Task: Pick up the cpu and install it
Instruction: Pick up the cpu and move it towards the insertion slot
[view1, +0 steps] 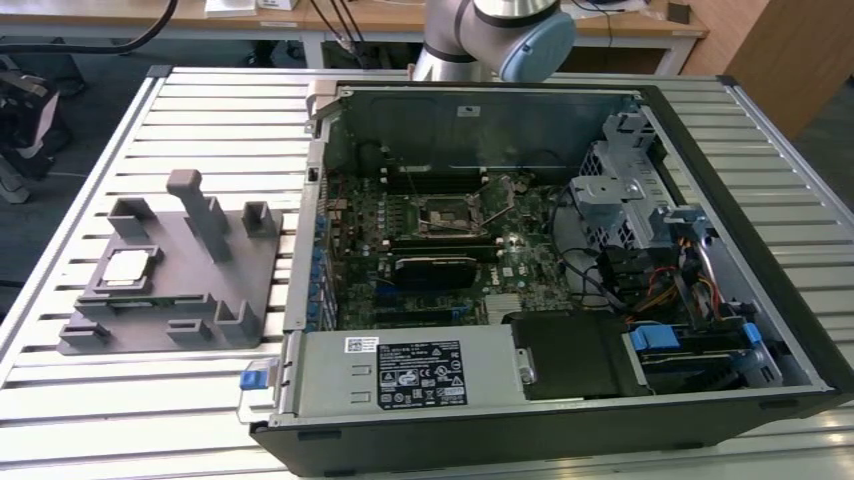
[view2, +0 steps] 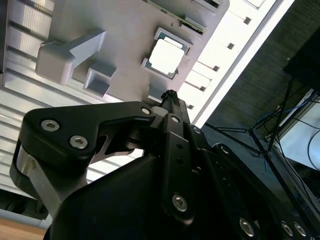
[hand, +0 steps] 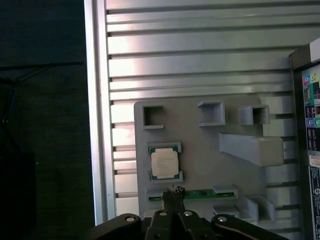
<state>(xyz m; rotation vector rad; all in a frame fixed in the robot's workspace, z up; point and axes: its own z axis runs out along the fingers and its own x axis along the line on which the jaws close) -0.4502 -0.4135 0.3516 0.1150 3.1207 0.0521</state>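
Gripper (hand: 176, 190) closed on nothing, hung high above cpu (hand: 164, 163). I saw cpu lying in grey fixture (view1: 180, 300), at 9 o'clock from open computer case (view1: 467, 120) in exterior view. Pickup not done, install neither.

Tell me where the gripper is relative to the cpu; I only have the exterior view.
Observer: In both wrist views the gripper hangs above the fixture, pointing down at it and not touching the cpu.
Operator: Is it holding anything?
Observer: No. In the second wrist view it is shut, with nothing between its tips.
Operator: Is anything lying close to the cpu?
Observer: Yes. In the first wrist view a green memory stick lies in a slot of the fixture right beside the cpu.
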